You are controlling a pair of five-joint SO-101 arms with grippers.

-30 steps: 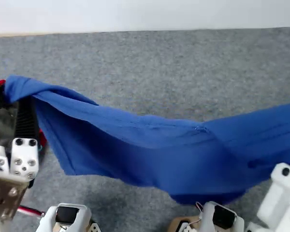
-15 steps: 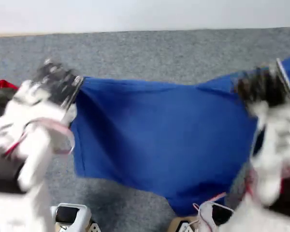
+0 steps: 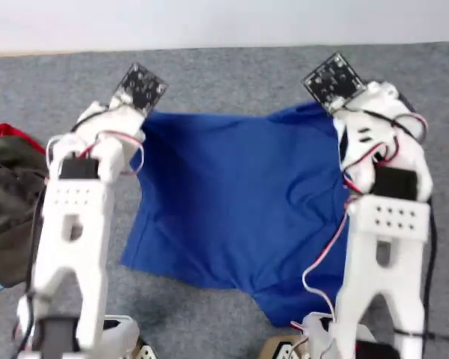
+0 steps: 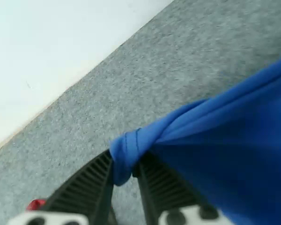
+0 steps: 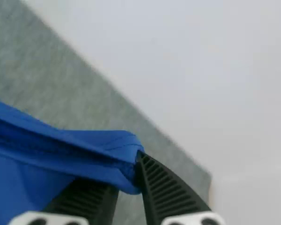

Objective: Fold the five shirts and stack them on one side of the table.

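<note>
A blue shirt [image 3: 239, 202] is stretched between both arms over the grey table, its near part lying on the surface. My left gripper [image 4: 124, 171] is shut on a bunched corner of the blue shirt [image 4: 215, 140]; in the high view that arm [image 3: 97, 172] stands at the shirt's far left corner. My right gripper [image 5: 126, 180] is shut on the other corner of the blue shirt [image 5: 51, 154], and its arm [image 3: 374, 164] stands at the far right corner.
A heap of dark olive and red clothing [image 3: 7, 194] lies at the table's left edge. The grey carpeted tabletop [image 3: 239, 82] runs bare beyond the shirt to a pale wall. Arm bases sit at the near edge.
Both arms moved inward from the left and right sides and came down, carrying the shirt's corners with them. The shirt went from a hanging band to a spread sheet.
</note>
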